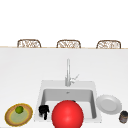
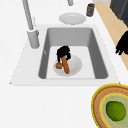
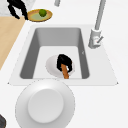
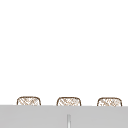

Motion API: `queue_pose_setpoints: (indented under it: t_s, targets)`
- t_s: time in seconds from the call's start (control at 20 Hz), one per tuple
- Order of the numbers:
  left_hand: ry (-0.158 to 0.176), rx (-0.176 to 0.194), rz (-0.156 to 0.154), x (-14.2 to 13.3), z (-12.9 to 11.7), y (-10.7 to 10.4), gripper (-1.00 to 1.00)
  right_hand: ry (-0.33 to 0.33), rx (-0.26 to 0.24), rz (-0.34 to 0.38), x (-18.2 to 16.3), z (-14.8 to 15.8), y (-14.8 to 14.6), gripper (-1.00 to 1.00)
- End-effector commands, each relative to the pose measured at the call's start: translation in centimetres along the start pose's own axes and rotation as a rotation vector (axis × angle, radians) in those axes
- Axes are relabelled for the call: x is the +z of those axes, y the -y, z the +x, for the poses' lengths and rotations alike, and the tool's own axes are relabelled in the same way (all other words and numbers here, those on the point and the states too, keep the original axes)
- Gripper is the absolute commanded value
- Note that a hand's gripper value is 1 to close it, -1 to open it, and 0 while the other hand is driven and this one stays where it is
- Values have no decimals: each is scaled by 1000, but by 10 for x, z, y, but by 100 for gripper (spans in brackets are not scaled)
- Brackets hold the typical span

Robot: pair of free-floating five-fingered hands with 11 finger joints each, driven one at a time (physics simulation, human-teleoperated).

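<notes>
**Hidden and cut off at the sink**

In the front view a large red ball (image 1: 67, 114) covers most of the sink basin (image 1: 47, 96) floor, and its underside runs past the lower edge. In the right side view a robot hand (image 3: 64, 60) covers the upper end of the carrot (image 3: 65, 72), so its grip cannot be told there. The jar (image 1: 123, 116) is clipped by the front view's right edge, its label too small to read. The left side view cuts off the wicker plate (image 2: 100, 100).
</notes>
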Motion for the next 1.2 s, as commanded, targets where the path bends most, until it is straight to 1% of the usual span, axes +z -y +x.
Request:
queue_pose_setpoints:
  t_s: [0.0, 0.1, 0.2, 0.3, 0.4, 0.5, 0.6, 0.8, 0.9, 0.95, 1.1, 1.15]
  targets:
    - [0, 0, 0, 0, 0, 0, 0, -5, -5, 10, -5, 2, -7, 100]
    - [0, 0, 0, 0, 0, 0, 0, -9, 7, -29, -7, 4, -5, 100]
    - [0, 0, 0, 0, 0, 0, 0, -12, 10, -64, -1, 5, -4, 100]
    - [0, 0, 0, 0, 0, 0, 0, -5, 17, -62, -6, 2, -1, 100]
    - [0, 0, 0, 0, 0, 0, 0, -14, 11, -85, -3, 0, -1, 100]
    - [0, 0, 0, 0, 0, 0, 0, -17, 7, -119, 7, -4, 17, 100]
    - [0, 0, 0, 0, 0, 0, 0, -13, 4, -110, 19, -8, 28, 100]
    - [0, 0, 0, 0, 0, 0, 0, -7, -39, -117, 40, -15, 47, 100]
    - [0, 0, 0, 0, 0, 0, 0, -15, -55, -128, 48, -16, 54, 100]
    - [0, 0, 0, 0, 0, 0, 0, -7, -61, -123, 53, -19, 59, 100]
    - [0, 0, 0, 0, 0, 0, 0, -14, -43, -132, 77, -30, 74, 100]
    - [0, 0, 0, 0, 0, 0, 0, -25, -28, -138, 85, -33, 77, 100]
